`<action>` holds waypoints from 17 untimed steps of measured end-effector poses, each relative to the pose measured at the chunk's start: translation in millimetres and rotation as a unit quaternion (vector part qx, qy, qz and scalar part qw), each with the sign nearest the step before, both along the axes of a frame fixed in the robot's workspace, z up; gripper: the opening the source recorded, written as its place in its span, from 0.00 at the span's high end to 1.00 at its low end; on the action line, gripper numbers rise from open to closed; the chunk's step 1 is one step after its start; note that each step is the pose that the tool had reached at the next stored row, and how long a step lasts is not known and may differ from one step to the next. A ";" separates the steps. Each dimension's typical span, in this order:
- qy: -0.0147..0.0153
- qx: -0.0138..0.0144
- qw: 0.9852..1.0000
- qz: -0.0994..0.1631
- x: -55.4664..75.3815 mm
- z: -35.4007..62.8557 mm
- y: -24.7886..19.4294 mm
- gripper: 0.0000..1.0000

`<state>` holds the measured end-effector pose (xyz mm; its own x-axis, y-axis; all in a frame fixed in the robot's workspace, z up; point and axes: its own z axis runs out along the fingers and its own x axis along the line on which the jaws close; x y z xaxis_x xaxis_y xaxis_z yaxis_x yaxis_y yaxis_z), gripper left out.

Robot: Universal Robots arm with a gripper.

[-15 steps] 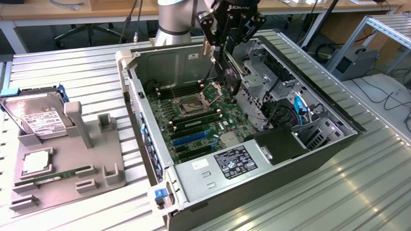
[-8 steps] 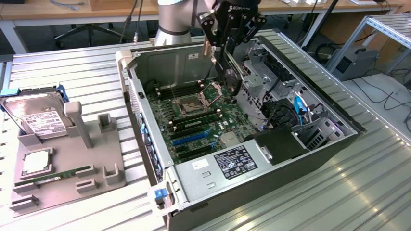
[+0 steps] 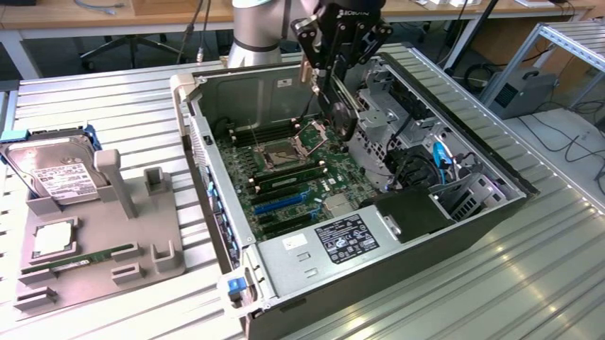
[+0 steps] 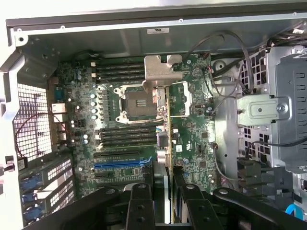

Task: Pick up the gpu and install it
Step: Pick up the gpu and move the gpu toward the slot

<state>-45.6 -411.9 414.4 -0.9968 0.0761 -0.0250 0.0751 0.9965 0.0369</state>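
In the exterior view, your claw hangs over the open computer case, pinching the gpu on edge, probably so it clears the drive cage. In the wrist view, the gpu runs from the claw out over the motherboard, not yet in the blue slot.

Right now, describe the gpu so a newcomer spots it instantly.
Find the open grey metal computer case; the black gripper hangs above its green motherboard. Between its fingers is the gpu, a thin dark card, edge-on. Nothing else is held aloft or has its silvery end bracket.
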 end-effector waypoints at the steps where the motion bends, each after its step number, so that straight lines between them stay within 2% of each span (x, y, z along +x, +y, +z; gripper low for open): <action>1: 0.000 0.000 1.000 0.000 0.3 -0.2 0.0 0.73; 17: 0.000 0.000 1.000 0.000 11.4 -3.2 0.0 0.73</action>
